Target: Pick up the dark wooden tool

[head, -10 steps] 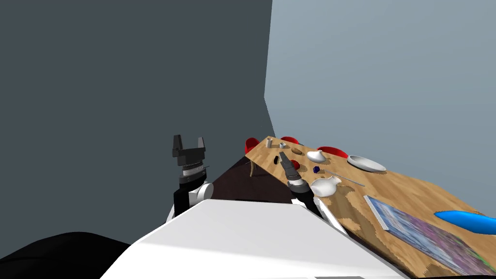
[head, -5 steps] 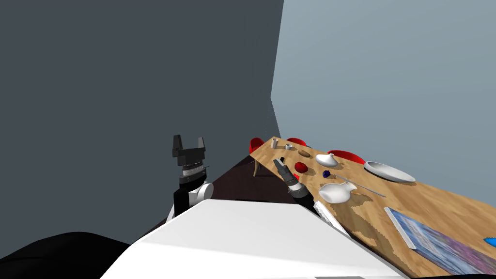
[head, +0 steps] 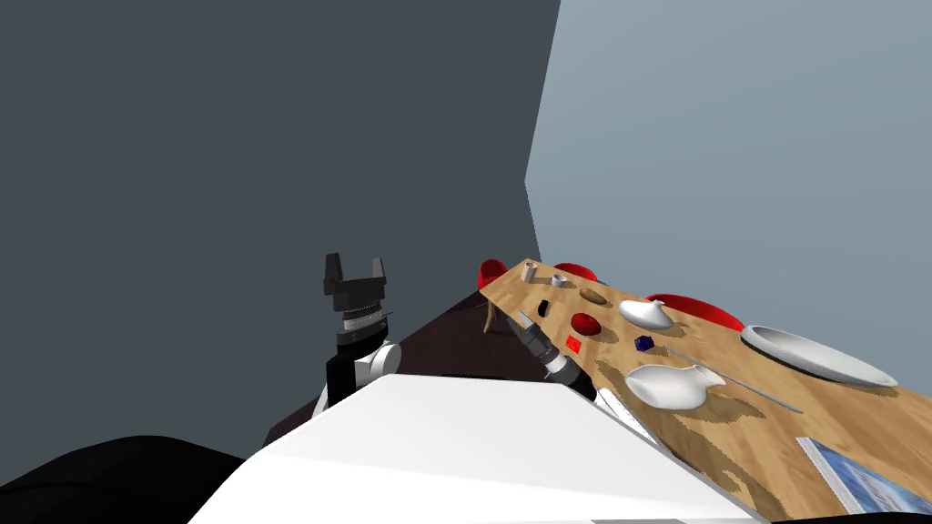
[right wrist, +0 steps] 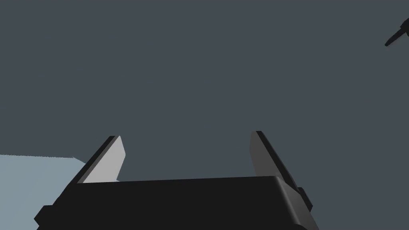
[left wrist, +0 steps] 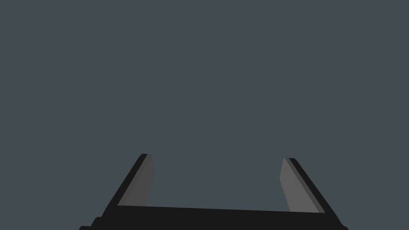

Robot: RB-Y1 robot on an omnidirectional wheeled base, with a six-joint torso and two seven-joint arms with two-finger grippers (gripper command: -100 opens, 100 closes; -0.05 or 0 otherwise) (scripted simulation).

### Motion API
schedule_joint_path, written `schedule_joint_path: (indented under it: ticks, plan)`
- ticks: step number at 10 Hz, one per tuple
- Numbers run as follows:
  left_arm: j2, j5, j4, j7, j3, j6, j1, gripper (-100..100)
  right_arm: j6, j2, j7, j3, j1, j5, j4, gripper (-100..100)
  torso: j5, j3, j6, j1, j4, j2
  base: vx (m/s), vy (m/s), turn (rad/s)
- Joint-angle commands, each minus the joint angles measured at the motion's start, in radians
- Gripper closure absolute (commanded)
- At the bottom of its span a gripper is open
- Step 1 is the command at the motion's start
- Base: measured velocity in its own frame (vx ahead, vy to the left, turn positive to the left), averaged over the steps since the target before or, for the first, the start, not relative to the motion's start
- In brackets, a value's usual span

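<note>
Left gripper (head: 355,265): upright at centre-left of the head frame, jaws wide apart, gripping nothing.
Right gripper (head: 522,317): low at the wooden surface's (head: 774,437) left edge, jaws spread, empty.
Dark tool (head: 543,307): lying on the surface, just up-right of the right gripper, left of the red disc (head: 585,322).

Light: soft, even, no glare; pale blue-grey wall (head: 746,136) on the right bright, dark grey wall (head: 273,136) on the left dim.
Shadows: dark blotches on the light wooden table (head: 846,428) beside the round white vase (head: 669,387).
Distortion: walls splay outward.
</note>
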Motion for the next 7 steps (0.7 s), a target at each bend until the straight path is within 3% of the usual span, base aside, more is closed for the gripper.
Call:
schedule_joint_path:
  ticks: [1, 4, 5, 6, 7]
  plan:
    - [0.0, 0.0, 0.0, 0.0, 0.0, 0.0, 0.0, 0, 0.013, -0.021, 0.012, 0.007, -0.003, 0.048, 0.012, -100, 0.0, 0.0, 0.0, 0.0, 0.0, 0.0, 0.011, 0.033, 0.117]
    - [0.0, 0.0, 0.0, 0.0, 0.0, 0.0, 0.0, 0, 0.017, -0.1, 0.075, 0.021, 0.022, 0.139, 0.088, -100, 0.0, -0.001, 0.001, -0.001, 0.0, -0.001, 0.022, 0.035, 0.23]
    - [0.0, 0.0, 0.0, 0.0, 0.0, 0.0, 0.0, 0, 0.017, -0.1, 0.075, 0.021, 0.022, 0.166, 0.088, -100, 0.0, -0.001, 0.0, -0.001, 0.0, -0.001, 0.024, 0.018, 0.106]
    - [0.0, 0.0, 0.0, 0.0, 0.0, 0.0, 0.0, 0, 0.02, -0.14, 0.108, 0.028, 0.034, 0.198, 0.126, -100, 0.0, -0.001, 0.001, -0.002, 0.0, -0.001, 0.031, 0.028, 0.266]
    - [0.0, 0.0, 0.0, 0.0, 0.0, 0.0, 0.0, 0, 0.02, -0.14, 0.108, 0.028, 0.034, 0.224, 0.126, -100, 0.0, -0.001, 0.0, -0.002, 0.0, -0.001, 0.03, 0.014, 0.119]
